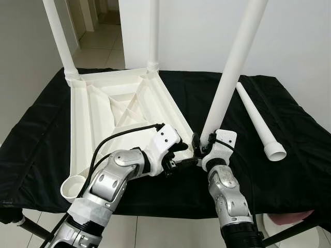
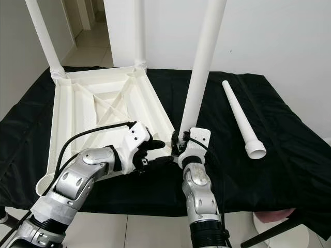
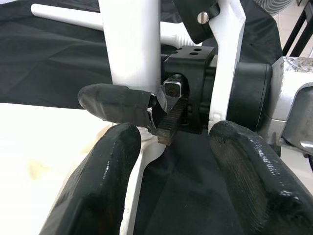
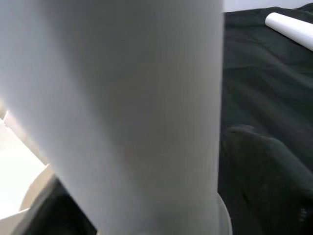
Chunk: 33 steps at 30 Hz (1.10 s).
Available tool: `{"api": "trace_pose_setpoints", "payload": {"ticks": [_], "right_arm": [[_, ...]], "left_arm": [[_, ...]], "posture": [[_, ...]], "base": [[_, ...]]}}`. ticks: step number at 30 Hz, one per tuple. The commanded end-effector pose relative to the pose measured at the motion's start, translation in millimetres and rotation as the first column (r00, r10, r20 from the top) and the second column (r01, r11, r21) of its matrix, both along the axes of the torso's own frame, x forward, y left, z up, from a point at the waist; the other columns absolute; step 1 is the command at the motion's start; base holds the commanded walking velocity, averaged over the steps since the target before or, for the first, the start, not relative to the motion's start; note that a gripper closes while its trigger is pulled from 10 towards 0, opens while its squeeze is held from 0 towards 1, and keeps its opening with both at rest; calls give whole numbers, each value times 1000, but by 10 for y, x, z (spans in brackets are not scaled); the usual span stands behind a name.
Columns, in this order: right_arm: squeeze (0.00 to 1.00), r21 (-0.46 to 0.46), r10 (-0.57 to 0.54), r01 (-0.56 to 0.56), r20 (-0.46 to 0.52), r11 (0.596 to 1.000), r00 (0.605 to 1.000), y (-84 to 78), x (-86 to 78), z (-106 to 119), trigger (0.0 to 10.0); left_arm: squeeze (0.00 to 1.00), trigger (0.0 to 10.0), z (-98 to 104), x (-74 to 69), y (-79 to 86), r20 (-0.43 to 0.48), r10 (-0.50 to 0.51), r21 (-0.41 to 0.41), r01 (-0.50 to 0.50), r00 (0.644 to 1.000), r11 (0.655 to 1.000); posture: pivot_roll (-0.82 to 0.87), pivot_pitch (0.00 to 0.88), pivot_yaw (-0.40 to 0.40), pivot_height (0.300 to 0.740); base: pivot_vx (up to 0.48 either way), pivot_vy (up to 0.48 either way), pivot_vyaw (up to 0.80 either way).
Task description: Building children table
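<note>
The white children's table top (image 1: 88, 119) lies upside down on a black cloth. Two white legs (image 1: 59, 36) (image 1: 153, 31) stand in its far corners. A third leg (image 1: 232, 62) stands upright, leaning slightly, at the near right corner, and my right gripper (image 1: 200, 147) is open around its base. In the right wrist view this leg (image 4: 122, 98) is very close. My left gripper (image 1: 181, 155) hovers open just left of that corner; its fingers (image 3: 93, 196) straddle the table's edge and hold nothing. A fourth leg (image 1: 258, 121) lies loose on the cloth to the right.
The near left corner socket (image 1: 72, 186) holds no leg. The black cloth (image 1: 300, 155) hangs over the work table's front and side edges. A white wall stands behind, with a tiled doorway (image 1: 98, 36) at the back left. A pink and white object (image 1: 289, 219) sits on the floor, lower right.
</note>
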State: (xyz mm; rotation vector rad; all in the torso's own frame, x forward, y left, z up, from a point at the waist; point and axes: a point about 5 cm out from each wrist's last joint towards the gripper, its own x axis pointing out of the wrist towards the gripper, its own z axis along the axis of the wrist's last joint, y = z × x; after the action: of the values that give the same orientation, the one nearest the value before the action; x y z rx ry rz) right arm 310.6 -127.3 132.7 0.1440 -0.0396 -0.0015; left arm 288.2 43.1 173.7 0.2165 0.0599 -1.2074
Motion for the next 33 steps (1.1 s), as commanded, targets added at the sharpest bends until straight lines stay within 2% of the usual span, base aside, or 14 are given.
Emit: {"api": "trace_pose_setpoints", "payload": {"ticks": [1, 7, 8, 9, 12, 13, 14, 15, 19, 21, 22, 23, 24, 33], "right_arm": [[1000, 2, 11, -11, -1, 1000, 1000, -51, -18, -1, 10000], [1000, -86, 136, -134, 8, 987, 991, -270, 21, 43, 10000], [761, -104, 176, -174, 4, 979, 984, -296, 32, 50, 10000], [0, -131, 226, -223, 3, 966, 974, -318, 46, 62, 10000], [0, -221, 363, -353, 9, 909, 932, -334, 89, 126, 10000], [0, -221, 363, -353, 9, 909, 932, -334, 89, 126, 10000], [0, -275, 452, -433, 7, 858, 892, -299, 103, 151, 10000], [0, -275, 452, -433, 7, 858, 892, -299, 103, 151, 10000], [0, -301, 598, -584, -53, 754, 800, -222, 130, 117, 10000], [0, -310, 622, -607, -60, 732, 780, -211, 134, 113, 10000], [0, -311, 644, -633, -80, 709, 761, -203, 142, 86, 8235], [0, -312, 656, -647, -93, 695, 749, -200, 146, 68, 8235], [0, -309, 663, -661, -115, 684, 740, -202, 153, 33, 0], [0, -283, 685, -697, -158, 659, 712, -244, 163, -62, 0]], "left_arm": [[0, 10000, -41, 4, 5, -3, 31, 4, -31, 1000, 1000], [0, 10000, -38, 10, 13, -2, 37, 5, -37, 999, 999], [0, 10000, -37, 12, 15, -2, 37, 4, -37, 999, 999], [0, 10000, -37, 13, 16, -2, 38, 5, -38, 999, 999], [0, 10000, -32, 18, 16, -3, 37, 4, -37, 999, 999], [0, 10000, -32, 18, 16, -3, 37, 4, -37, 999, 999], [0, 10000, -34, 13, 9, -3, 34, 5, -34, 999, 999], [0, 10000, -34, 13, 9, -3, 34, 5, -34, 999, 999], [0, 10000, -42, -8, -13, -6, 21, 9, -21, 1000, 1000], [0, 10000, -42, -11, -16, -7, 19, 9, -19, 1000, 1000], [0, 10000, -46, -18, -15, -8, 17, 11, -16, 1000, 1000], [0, 10000, -48, -24, -15, -8, 15, 13, -15, 1000, 1000], [0, 10000, -53, -33, -11, -10, 13, 15, -13, 1000, 1000], [0, 10000, -56, -39, 17, -15, 22, 20, -22, 1000, 1000]], "posture": [[30, 8, -4, 740], [29, 14, -7, 740], [28, 15, -5, 740], [28, 15, -5, 740], [23, 19, -2, 740], [23, 19, -2, 740], [21, 20, 0, 740], [21, 20, 0, 740], [27, 21, -1, 740], [29, 21, -1, 740], [34, 23, -2, 740], [36, 23, -3, 740], [39, 23, -3, 740], [52, 26, -10, 740]], "base": [[0, 0, 0], [0, 0, 0], [0, 0, 0], [0, 0, 0], [0, 0, 0], [0, 0, 0], [0, 0, 0], [0, 0, 0], [0, 0, 0], [0, 0, 0], [0, 0, 0], [0, 0, 0], [0, 0, 0], [0, 0, 0]]}}
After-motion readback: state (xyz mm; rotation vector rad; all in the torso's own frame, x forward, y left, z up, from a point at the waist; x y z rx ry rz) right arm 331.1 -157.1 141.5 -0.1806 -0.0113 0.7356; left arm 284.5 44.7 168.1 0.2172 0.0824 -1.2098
